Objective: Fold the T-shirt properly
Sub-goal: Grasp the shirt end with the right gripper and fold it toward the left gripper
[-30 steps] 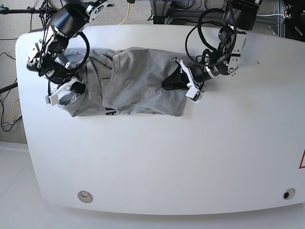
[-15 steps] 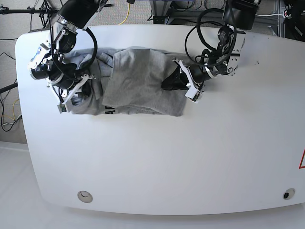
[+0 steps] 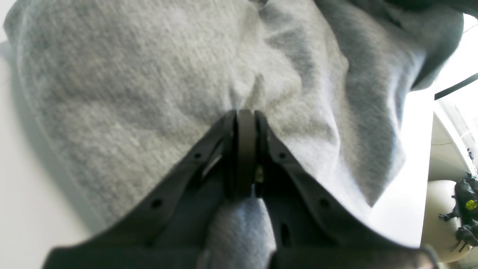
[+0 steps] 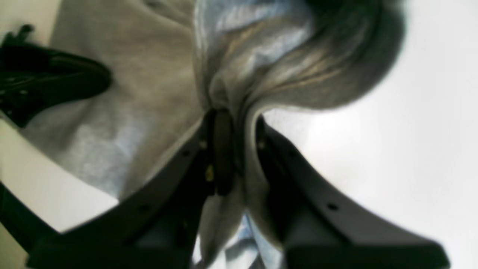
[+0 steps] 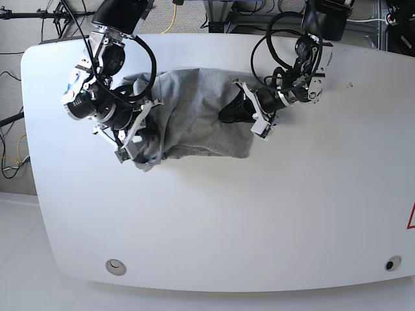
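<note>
T-shirt [image 5: 194, 120] bunched on the white table [image 5: 259, 214], pinched by 2 claws.

The grey shirt lies at the table's far side, its plain side up. The left claw [image 3: 244, 119] is clenched on a fold at one edge. The right claw [image 4: 229, 119] grasps gathered cloth at the opposite edge, that cloth lifted and curling over the table.

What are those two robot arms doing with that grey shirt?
They are folding a heather-grey cotton T-shirt on a white table. The right gripper is shut on a bunch of the cloth at one end and holds it raised over the rest. The left gripper is shut on the cloth at the other end.
</note>
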You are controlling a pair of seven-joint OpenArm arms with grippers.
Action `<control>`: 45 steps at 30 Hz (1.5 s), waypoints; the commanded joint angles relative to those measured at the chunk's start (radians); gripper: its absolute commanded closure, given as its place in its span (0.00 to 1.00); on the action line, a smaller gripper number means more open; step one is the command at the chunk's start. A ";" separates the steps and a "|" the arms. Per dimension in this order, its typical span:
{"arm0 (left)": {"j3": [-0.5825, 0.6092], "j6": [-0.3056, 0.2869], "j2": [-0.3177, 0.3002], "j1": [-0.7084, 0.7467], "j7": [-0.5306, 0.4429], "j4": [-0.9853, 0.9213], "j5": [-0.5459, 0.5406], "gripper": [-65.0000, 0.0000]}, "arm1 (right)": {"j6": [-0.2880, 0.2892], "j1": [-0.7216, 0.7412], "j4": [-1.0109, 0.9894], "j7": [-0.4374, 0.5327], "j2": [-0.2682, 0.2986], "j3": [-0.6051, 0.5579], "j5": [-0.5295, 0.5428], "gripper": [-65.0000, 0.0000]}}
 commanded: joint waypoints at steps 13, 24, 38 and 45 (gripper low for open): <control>0.003 0.024 -0.003 -0.025 0.055 -0.004 0.049 1.00 | 0.006 0.015 0.089 0.018 -0.021 -0.241 0.018 1.00; 0.003 0.024 0.012 -0.027 0.055 -0.004 0.049 1.00 | 0.006 0.021 0.086 0.020 -0.061 -0.343 -0.004 1.00; 0.003 0.024 0.015 -0.027 0.055 -0.001 0.049 1.00 | 0.006 0.018 -0.031 0.101 -0.088 -0.417 -0.076 1.00; -0.003 0.024 0.012 -0.027 0.056 0.002 0.044 1.00 | 0.006 0.032 -0.120 0.115 -0.082 -0.417 -0.076 1.00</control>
